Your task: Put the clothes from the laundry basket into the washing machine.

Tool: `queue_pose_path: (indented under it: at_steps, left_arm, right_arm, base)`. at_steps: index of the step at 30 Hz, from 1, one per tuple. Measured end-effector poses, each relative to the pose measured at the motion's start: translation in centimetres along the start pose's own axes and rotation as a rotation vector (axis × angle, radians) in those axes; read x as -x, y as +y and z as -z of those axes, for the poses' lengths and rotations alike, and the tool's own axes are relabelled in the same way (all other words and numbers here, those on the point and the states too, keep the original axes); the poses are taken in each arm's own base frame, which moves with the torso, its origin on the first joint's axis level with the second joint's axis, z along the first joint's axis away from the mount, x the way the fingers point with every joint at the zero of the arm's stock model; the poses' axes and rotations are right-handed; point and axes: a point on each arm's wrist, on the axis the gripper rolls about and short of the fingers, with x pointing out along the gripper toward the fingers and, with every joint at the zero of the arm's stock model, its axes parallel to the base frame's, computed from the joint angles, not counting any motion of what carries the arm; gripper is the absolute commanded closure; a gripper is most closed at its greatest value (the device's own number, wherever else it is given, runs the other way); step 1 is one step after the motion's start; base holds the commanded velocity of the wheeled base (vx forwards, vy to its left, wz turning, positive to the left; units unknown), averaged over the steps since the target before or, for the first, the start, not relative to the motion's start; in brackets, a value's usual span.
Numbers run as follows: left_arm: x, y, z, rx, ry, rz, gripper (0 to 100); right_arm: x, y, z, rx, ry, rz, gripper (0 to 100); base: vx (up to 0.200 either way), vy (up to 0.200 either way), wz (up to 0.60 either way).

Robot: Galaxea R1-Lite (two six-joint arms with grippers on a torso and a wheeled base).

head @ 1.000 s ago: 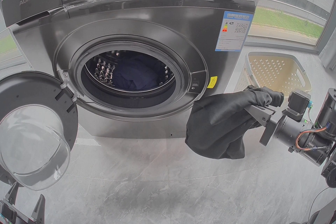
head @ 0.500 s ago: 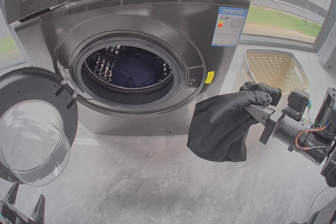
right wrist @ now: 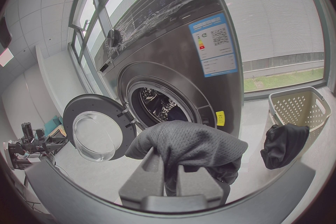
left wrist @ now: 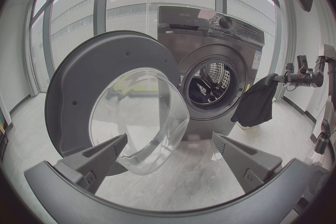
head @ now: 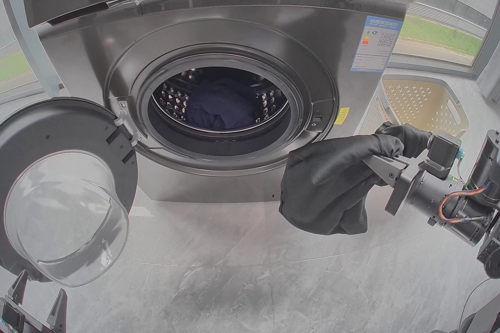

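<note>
Energy label (head: 376,43), yellow sticker (head: 341,115), on washing machine (head: 219,27)

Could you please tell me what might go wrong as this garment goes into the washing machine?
The black garment hangs well below the right tool, lower than the bottom rim of the drum opening, so it may snag there or drape outside. The tool pinches only one bunched edge, so the cloth could slip free. Dark clothing already lies in the drum and might block it.

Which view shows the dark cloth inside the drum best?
The head view: it looks straight into the open drum, where the dark cloth lies. The left wrist view shows it small and far; the right wrist view, just a sliver past the held garment.
</note>
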Motion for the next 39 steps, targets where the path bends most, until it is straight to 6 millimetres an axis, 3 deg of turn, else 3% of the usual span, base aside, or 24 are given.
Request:
queue_pose_path:
  at_steps: [16,21,30,39]
  left_arm:
    - [0.0,0.0,0.0,-0.007,-0.001,-0.002,0]
    - [0.0,0.0,0.0,-0.021,-0.002,-0.002,0]
    - [0.0,0.0,0.0,-0.053,-0.002,0.007,0]
    - [0.0,-0.2,-0.4,-0.074,-0.039,0.052,0]
  right_arm:
    - [-0.1,0.2,0.4,-0.005,0.018,-0.007,100]
    - [-0.6,1.2,0.7,-0.052,0.024,-0.018,100]
    - [-3.9,4.8,0.5,-0.162,-0.034,-0.026,100]
    - [-6.3,5.9,-0.2,-0.177,-0.083,-0.048,100]
  base:
    - [0.000,0.000,0.00]
    - [0.000,0.000,0.00]
    - [0.000,0.000,0.00]
    - [0.000,0.000,0.00]
